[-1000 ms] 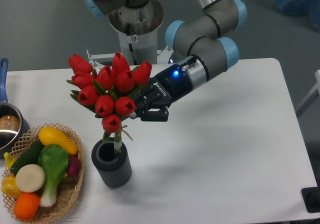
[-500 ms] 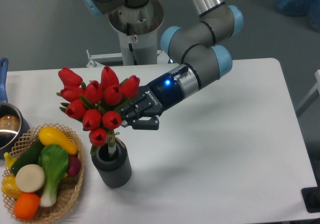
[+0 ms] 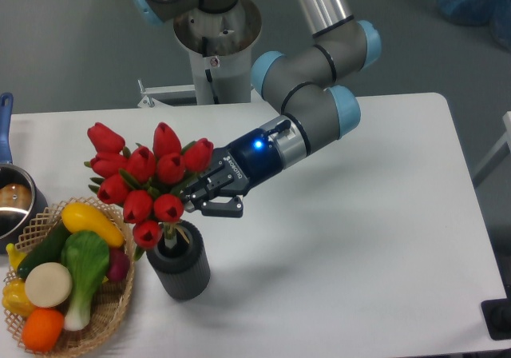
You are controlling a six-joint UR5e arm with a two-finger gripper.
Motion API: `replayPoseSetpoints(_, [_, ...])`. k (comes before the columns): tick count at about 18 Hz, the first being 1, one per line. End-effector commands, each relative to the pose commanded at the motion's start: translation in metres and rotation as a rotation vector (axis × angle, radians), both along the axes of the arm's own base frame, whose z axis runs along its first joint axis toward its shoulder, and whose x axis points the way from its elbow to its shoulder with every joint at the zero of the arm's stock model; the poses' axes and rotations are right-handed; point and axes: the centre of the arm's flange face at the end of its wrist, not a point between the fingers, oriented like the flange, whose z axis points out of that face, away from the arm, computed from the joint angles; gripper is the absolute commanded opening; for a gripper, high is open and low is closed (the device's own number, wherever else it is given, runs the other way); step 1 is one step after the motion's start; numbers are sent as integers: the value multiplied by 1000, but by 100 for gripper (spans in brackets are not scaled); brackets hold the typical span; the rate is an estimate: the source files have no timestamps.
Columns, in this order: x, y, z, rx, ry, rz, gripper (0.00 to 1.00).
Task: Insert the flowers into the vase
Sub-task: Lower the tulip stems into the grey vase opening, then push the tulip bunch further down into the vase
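Note:
The flowers point(image 3: 144, 176), a bunch of red tulip buds with green leaves, lean to the upper left above the vase point(image 3: 179, 265). Their stems run down into the vase's round mouth. The vase is a small dark grey ribbed cylinder standing upright near the table's front left. My gripper point(image 3: 194, 200) reaches in from the right and is shut on the flowers just below the buds, right above the vase rim. The lower stems are hidden inside the vase.
A woven wicker basket point(image 3: 112, 302) of toy vegetables sits directly left of the vase, almost touching it. A steel pot point(image 3: 12, 202) with a blue handle stands at the left edge. The arm's base point(image 3: 217, 42) rises at the back.
My gripper has carried the flowers down and to the left. The stems have sunk deeper into the vase, and the buds now sit lower, close over the rim.

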Motion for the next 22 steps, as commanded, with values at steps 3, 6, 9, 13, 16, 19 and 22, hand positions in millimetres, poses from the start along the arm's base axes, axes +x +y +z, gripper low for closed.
replayPoseSetpoints(3, [0, 0, -16, 5, 8, 0, 7])
replayPoseSetpoints(6, [5, -3, -30, 13, 19, 1, 7])
replayPoseSetpoints(9, [5, -4, -37, 14, 21, 1, 7])
replayPoseSetpoints(13, [5, -3, -47, 15, 29, 1, 7])
replayPoseSetpoints(16, [4, -3, -51, 12, 24, 1, 7])
replayPoseSetpoints(19, [2, -1, -56, 9, 22, 1, 7])
replayPoseSetpoints(22, [0, 0, -60, -11, 33, 2, 7])
